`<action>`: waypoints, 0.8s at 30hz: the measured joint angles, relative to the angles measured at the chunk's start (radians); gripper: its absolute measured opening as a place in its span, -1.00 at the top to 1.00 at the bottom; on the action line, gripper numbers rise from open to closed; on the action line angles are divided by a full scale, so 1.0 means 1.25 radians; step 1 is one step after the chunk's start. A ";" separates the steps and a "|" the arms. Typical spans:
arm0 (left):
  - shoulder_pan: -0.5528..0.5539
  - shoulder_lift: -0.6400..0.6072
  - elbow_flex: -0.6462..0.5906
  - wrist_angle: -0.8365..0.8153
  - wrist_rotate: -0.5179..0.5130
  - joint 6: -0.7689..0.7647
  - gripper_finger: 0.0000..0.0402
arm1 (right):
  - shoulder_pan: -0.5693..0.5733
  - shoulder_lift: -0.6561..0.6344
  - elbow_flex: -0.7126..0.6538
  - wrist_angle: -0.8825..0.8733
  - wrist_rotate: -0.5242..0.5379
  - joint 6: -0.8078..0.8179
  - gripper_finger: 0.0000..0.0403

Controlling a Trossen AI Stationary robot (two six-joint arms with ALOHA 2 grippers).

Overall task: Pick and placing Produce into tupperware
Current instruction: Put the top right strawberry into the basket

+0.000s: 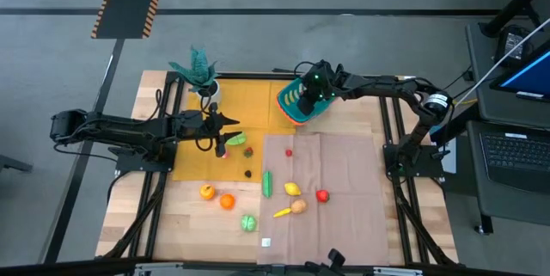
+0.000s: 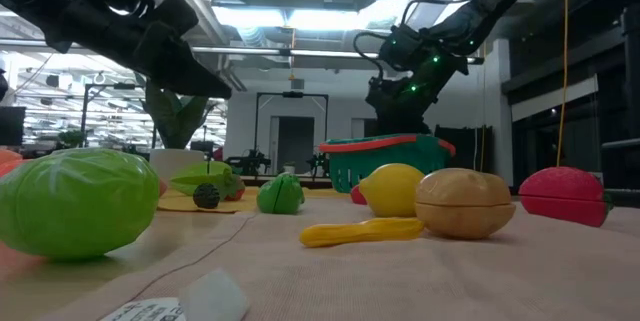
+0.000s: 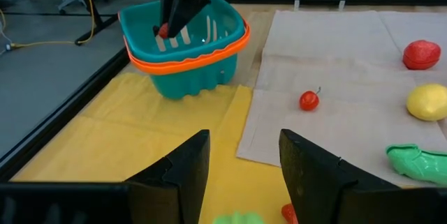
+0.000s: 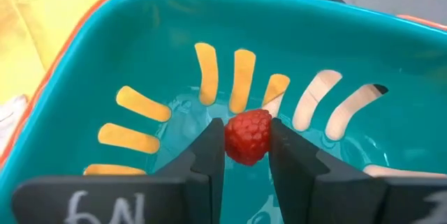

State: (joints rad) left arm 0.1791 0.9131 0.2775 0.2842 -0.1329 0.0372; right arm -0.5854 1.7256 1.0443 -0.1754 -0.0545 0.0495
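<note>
The teal tupperware (image 1: 290, 104) with an orange-red rim stands at the far edge of the yellow mat (image 3: 105, 147). My right gripper (image 4: 246, 161) reaches down into it from the right, shut on a red raspberry (image 4: 247, 137) above the slotted bottom (image 4: 223, 77). My left gripper (image 3: 244, 175) hovers open over the mat at the left, next to a green piece (image 1: 235, 140). More produce lies on the table: a cherry (image 3: 309, 100), a lemon (image 1: 292, 189), a cucumber (image 1: 267, 183), two oranges (image 1: 216, 196) and a red piece (image 1: 322, 195). My right gripper pinches the raspberry by its two sides (image 4: 230, 140) between its two fingers. The fingers slant down into the tupperware from the table's right side. The raspberry sits between the fingertips (image 4: 209, 147), above the tupperware's slotted bottom; whether it touches the bottom cannot be told.
A teal potted plant (image 1: 199, 70) in a white pot stands at the far left of the mat. A brown cloth (image 1: 344, 164) covers the table's right half. A green vegetable (image 1: 248, 222) and a small white label (image 1: 265, 242) lie near the front edge.
</note>
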 joint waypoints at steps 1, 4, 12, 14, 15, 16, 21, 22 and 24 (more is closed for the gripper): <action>0.000 0.000 0.000 -0.002 0.000 0.000 0.18 | 0.000 0.000 0.000 0.000 -0.001 0.000 0.55; 0.000 0.000 0.000 -0.005 0.000 0.000 0.18 | 0.000 0.008 0.000 -0.003 -0.001 0.006 0.55; 0.000 0.000 0.000 -0.005 0.000 0.000 0.18 | 0.000 0.034 0.000 0.003 -0.015 0.017 0.55; 0.000 0.000 0.000 -0.005 0.000 0.000 0.18 | 0.000 0.034 0.000 0.000 -0.015 0.017 0.55; 0.000 0.000 0.000 -0.005 0.000 0.000 0.18 | 0.000 0.034 0.000 0.002 -0.015 0.017 0.55; 0.000 0.000 0.000 -0.005 0.000 0.000 0.18 | 0.000 0.034 0.000 0.003 -0.016 0.017 0.55; 0.000 0.000 0.000 -0.005 0.000 0.000 0.18 | 0.000 0.034 0.000 0.000 -0.057 0.017 0.44; 0.000 0.000 0.000 -0.005 0.000 0.000 0.18 | 0.000 0.034 0.000 0.000 -0.057 0.017 0.40; 0.000 0.000 0.000 -0.005 0.000 0.000 0.18 | 0.000 0.034 0.000 0.001 -0.057 0.017 0.32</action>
State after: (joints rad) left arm 0.1787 0.9131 0.2775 0.2775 -0.1326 0.0376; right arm -0.5850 1.7687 1.0439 -0.1746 -0.1261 0.0708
